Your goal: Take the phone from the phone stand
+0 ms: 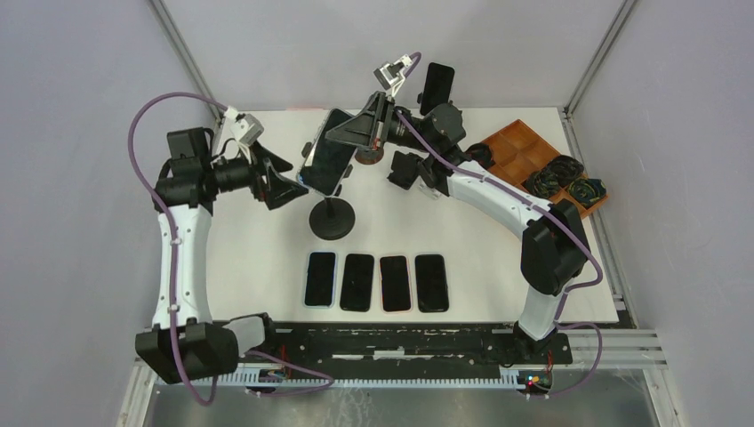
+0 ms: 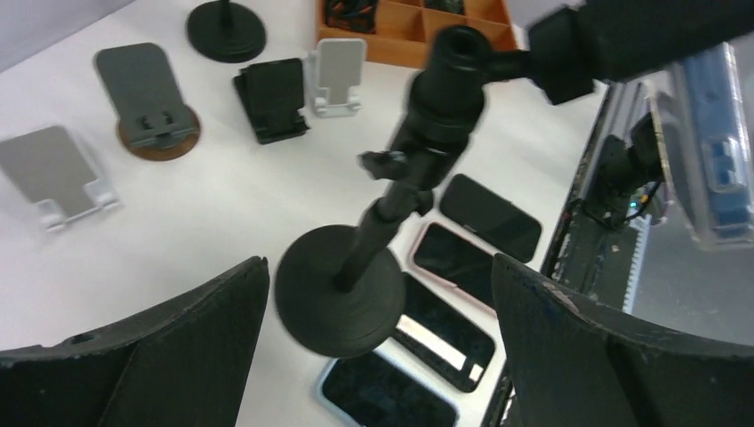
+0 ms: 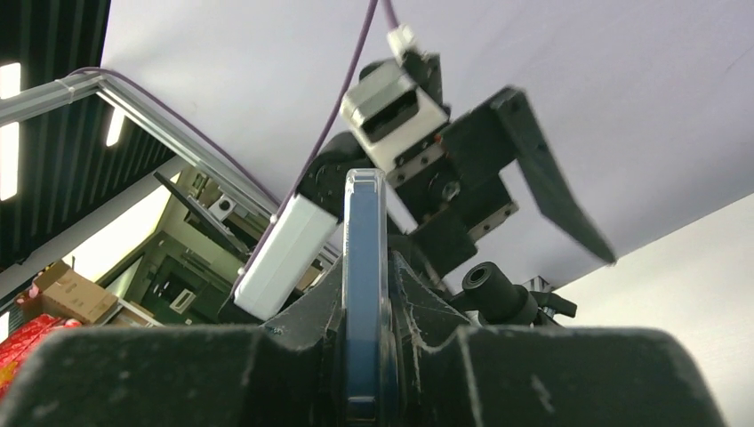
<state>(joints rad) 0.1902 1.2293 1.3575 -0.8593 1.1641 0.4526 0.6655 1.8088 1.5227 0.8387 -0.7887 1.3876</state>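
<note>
The phone [image 1: 327,153], in a clear blue-edged case, is held up in the air beside the head of the black phone stand [image 1: 332,218], a round base with a pole. My right gripper [image 1: 336,140] is shut on the phone. In the right wrist view the phone [image 3: 364,285] stands edge-on between the fingers, with the stand's head [image 3: 493,289] just to its right. My left gripper [image 1: 289,181] is open and empty left of the stand. In the left wrist view it [image 2: 378,294] frames the stand's base [image 2: 342,298], and the phone [image 2: 711,151] is at the right edge.
Several phones [image 1: 375,282] lie in a row near the front edge. A wooden tray [image 1: 520,147] with cables sits at the back right. Other small stands [image 2: 147,89] [image 2: 276,93] [image 2: 338,71] stand at the back, one holding a phone [image 1: 436,84].
</note>
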